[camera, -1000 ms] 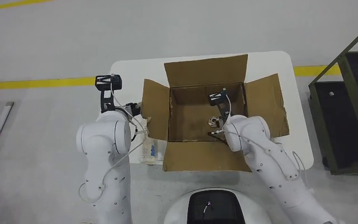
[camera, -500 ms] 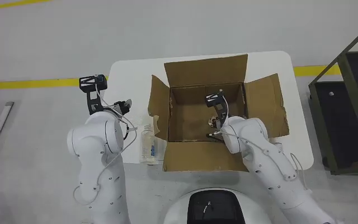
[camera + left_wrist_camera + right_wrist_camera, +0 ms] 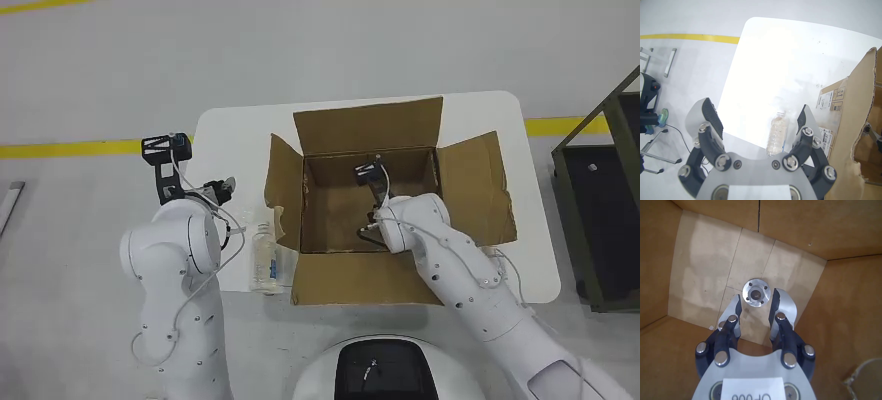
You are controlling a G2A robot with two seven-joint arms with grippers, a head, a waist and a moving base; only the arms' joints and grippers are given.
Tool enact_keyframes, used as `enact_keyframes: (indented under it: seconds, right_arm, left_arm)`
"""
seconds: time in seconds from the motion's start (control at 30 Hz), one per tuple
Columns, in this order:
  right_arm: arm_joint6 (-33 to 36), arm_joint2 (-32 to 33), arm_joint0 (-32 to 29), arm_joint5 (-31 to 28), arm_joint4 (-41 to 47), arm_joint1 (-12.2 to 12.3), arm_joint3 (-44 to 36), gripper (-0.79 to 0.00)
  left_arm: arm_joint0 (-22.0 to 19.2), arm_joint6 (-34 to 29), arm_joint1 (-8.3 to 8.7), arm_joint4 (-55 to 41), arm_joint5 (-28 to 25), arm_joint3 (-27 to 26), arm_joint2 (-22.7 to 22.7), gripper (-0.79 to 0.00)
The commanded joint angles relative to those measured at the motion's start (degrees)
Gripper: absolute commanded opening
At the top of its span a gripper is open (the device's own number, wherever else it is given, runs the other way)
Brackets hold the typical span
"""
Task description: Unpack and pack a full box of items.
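Inside the box [image 3: 829, 228]: a metal flange [image 3: 756, 293] lies flat on the cardboard floor, apart from the walls; by my reckoning, still to be unpacked.
Right gripper [image 3: 756, 296]: jaws apart, holding nothing, poised over the flange with one finger to either side of its rim.
Left gripper [image 3: 755, 104]: jaws wide apart, empty, above the table [image 3: 772, 56] outside the box.
Bottle [image 3: 777, 136]: on its side on the table, just beside the box's outer wall.
Risk, grasp: the flange is low and smooth; if I close too high or off-centre, it may skid or slip free.
Risk, lift: a slanted exit could snag a flap [image 3: 283, 190] and drag the box.
Risk, bottle: a shoved box could set it rolling.
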Motion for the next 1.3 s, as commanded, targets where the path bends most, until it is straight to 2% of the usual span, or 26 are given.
enact_keyframes:
  seconds: [0.0,0.43,1.27]
  right_arm:
    - [-0.3,-0.1,0.5,0.3,0.0,-0.2,1.4,-0.416]
    - [-2.4,-0.6,2.4,0.4,1.2,-1.4,8.3,-0.400]
    - [-3.8,-0.9,3.9,0.0,1.1,-2.9,13.4,-0.416]
  left_arm:
    - [0.0,0.0,0.00,0.0,0.0,0.0,0.0,0.000]
    - [0.0,0.0,0.00,0.0,0.0,0.0,0.0,0.000]
    - [0.0,0.0,0.00,0.0,0.0,0.0,0.0,0.000]
